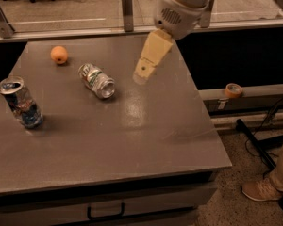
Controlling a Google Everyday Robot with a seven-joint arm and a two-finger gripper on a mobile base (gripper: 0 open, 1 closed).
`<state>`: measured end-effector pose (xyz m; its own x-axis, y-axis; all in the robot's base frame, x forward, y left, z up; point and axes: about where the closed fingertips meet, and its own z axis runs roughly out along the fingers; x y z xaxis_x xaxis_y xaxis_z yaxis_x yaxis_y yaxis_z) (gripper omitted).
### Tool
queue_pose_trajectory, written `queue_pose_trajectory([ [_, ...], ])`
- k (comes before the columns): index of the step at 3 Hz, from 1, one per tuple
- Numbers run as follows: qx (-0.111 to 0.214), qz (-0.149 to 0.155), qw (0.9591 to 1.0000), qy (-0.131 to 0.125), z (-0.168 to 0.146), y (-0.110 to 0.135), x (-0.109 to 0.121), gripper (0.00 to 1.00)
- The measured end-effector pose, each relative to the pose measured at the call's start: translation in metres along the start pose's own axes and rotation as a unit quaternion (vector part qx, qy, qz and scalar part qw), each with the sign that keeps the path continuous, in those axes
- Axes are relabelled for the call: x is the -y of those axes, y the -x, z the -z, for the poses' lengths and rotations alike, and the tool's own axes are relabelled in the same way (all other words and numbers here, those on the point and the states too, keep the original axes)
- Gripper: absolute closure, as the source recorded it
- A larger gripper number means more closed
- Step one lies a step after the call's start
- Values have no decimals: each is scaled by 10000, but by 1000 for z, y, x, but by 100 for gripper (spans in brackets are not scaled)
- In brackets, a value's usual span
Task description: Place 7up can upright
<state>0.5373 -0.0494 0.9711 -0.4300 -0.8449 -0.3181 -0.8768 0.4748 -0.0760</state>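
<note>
The 7up can [96, 80], silver-white with green lettering, lies on its side on the grey table [132, 135], left of the middle, its shiny end facing the front right. My gripper [144, 72] hangs over the table's middle rear, to the right of the can and apart from it. Its cream-coloured fingers [151, 58] point down and to the left. Nothing is in it.
A can with a blue and red label [20, 102] stands upright near the table's left edge. An orange [59, 54] lies at the rear left. A roll of tape [233, 90] sits on a ledge at the right. A person's shoe [260, 190] is on the floor at the lower right.
</note>
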Motion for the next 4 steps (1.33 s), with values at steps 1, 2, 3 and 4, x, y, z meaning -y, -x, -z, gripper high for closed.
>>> queue_pose_trajectory([
  [1,-16,-123,9996,243,-33,47,-7,0],
  [2,-221,-526,9978,348,-68,89,-16,0],
  [3,-211,-978,9946,284,-95,125,-23,0],
  [4,-155,-1234,9921,142,-118,148,-19,0],
])
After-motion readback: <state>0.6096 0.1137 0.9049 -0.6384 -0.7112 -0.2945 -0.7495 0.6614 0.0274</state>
